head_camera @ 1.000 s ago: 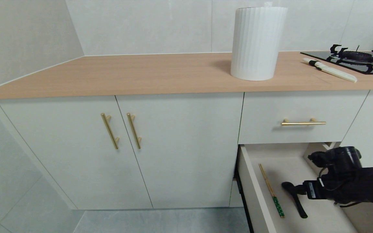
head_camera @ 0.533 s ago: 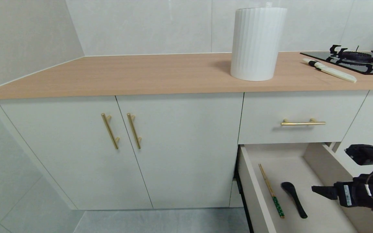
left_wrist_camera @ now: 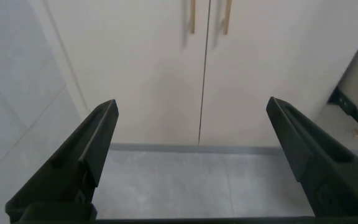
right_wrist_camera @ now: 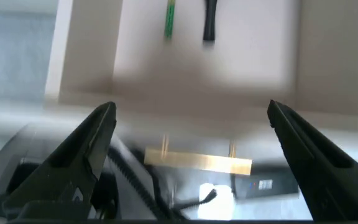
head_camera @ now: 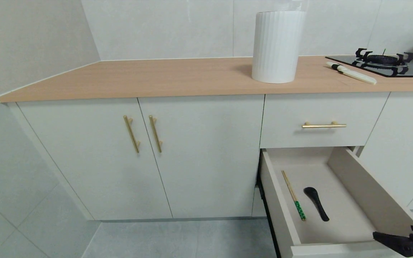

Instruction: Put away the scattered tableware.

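The right hand (right_wrist_camera: 190,112) is cut off at the head view's lower corner, and its own wrist view blurs around the gold handle (right_wrist_camera: 197,162). Its fingers stand spread and empty, just outside the front of the open drawer (head_camera: 368,190). Inside, the chopsticks (head_camera: 293,195) and black spoon (head_camera: 316,203) lie side by side, apart, beyond that hand. The knife (head_camera: 351,73) lies on the counter (head_camera: 156,77). The left hand (left_wrist_camera: 191,104), also spread, faces the cupboard doors (left_wrist_camera: 260,68).

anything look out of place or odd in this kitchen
One white knife lies loose on the countertop beside the stove, while the chopsticks and black spoon already sit in the open lower drawer. Nothing looks spilled or damaged.
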You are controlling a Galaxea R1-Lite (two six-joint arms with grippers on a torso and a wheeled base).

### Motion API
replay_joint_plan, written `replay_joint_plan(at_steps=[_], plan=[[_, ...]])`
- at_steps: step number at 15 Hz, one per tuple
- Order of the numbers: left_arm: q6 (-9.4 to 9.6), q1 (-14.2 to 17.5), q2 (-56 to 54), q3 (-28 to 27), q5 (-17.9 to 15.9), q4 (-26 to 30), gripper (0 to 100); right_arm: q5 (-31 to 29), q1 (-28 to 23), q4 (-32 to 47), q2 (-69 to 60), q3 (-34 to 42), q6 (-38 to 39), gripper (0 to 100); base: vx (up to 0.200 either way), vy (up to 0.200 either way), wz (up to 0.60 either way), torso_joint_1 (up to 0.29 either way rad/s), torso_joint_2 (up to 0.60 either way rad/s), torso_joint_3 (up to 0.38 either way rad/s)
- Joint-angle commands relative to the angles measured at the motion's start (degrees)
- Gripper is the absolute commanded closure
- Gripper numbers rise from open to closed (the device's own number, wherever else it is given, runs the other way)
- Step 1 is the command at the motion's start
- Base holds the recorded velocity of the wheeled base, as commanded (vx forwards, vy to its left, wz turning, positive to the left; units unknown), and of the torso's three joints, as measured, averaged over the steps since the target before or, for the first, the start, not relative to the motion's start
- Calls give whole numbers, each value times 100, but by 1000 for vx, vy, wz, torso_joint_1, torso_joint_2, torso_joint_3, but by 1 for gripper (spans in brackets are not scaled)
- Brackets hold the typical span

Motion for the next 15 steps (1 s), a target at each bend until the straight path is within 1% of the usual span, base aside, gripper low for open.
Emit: replay_joint_plan(at_steps=[1, 2, 4, 6, 7, 8, 10, 12, 15], plan=[[-4, 1, 0, 3, 3, -2, 0, 15, 17, 65, -184, 100, -10, 0, -200, 0, 0, 2, 7, 2], [-13, 1, 0, 3, 3, -2, 0, 15, 52, 179, -166, 126, -10, 0, -200, 0, 0, 7, 2, 2], [-13, 1, 0, 3, 3, -2, 0, 15, 149, 460, 97, 126, -10, 0, 0, 0, 0, 0, 0, 0], [-13, 1, 0, 3, 3, -11, 0, 15, 158, 487, 994, 117, -10, 0, 0, 0, 0, 0, 0, 0], [-13, 1, 0, 3, 3, -2, 0, 15, 167, 478, 1196, 108, -10, 0, 0, 0, 0, 0, 0, 0], [-13, 1, 0, 3, 3, -11, 0, 15, 167, 408, 1785, 12, -10, 0, 0, 0, 0, 0, 0, 0], [-13, 1, 0, 3, 3, -11, 0, -12, 167, 12, 2532, -76, -10, 0, 0, 0, 0, 0, 0, 0], [-13, 1, 0, 3, 3, -11, 0, -12, 167, -744, 2998, -50, 8, 0, 0, 0, 0, 0, 0, 0], [-22, 1, 0, 3, 3, -11, 0, -12, 167, -1420, 3534, -208, -18, 0, 0, 0, 0, 0, 0, 0]])
